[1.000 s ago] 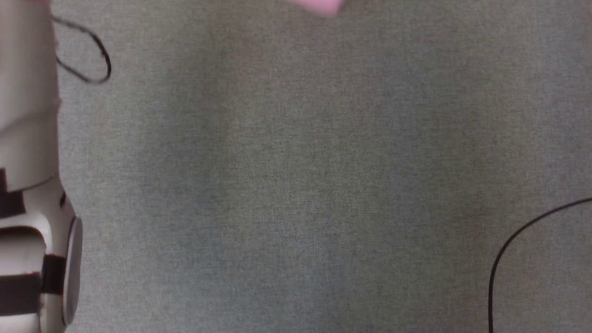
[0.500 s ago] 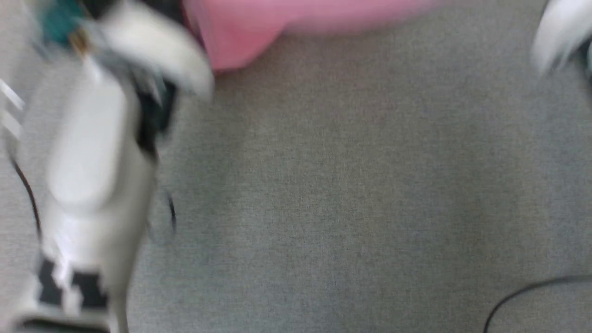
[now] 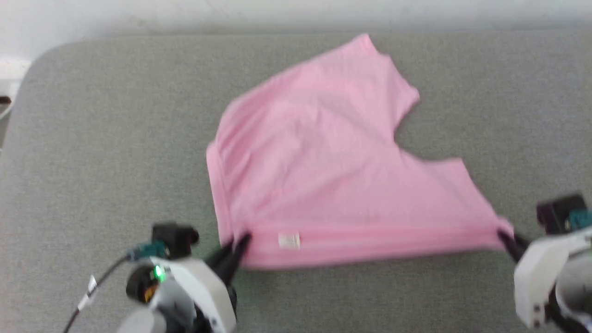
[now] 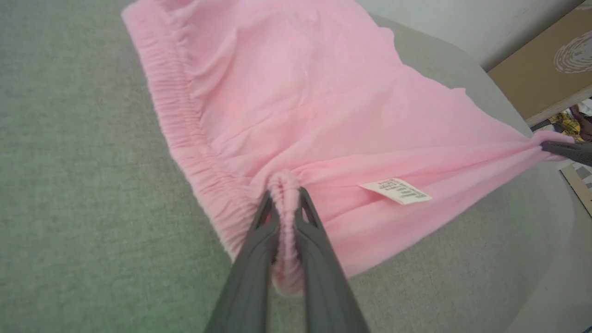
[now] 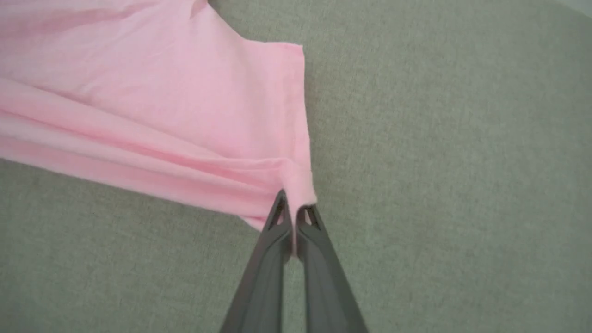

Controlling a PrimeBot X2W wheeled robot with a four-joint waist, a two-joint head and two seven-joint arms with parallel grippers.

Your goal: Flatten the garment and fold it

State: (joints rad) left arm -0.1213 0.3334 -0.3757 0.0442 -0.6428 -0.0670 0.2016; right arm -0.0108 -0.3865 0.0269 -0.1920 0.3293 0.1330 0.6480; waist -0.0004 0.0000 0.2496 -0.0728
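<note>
2 low arms (image 3: 185, 296) (image 3: 541, 273), jaws tight on corners of the garment (image 3: 319, 166)

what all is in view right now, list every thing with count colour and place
surface: one, grey-green cloth, under everything
garment: one, light pink shorts, spread mid-surface, near edge pulled taut
label: one, white, sewn by that taut edge
wall: one, pale, past the far edge
board: one, brown, off the surface in the left wrist view
cable: one, black, beside the left arm
left tool: one, dark fingers, shut on the garment's waistband corner
right tool: one, dark fingers, shut on the garment's leg hem corner
</note>
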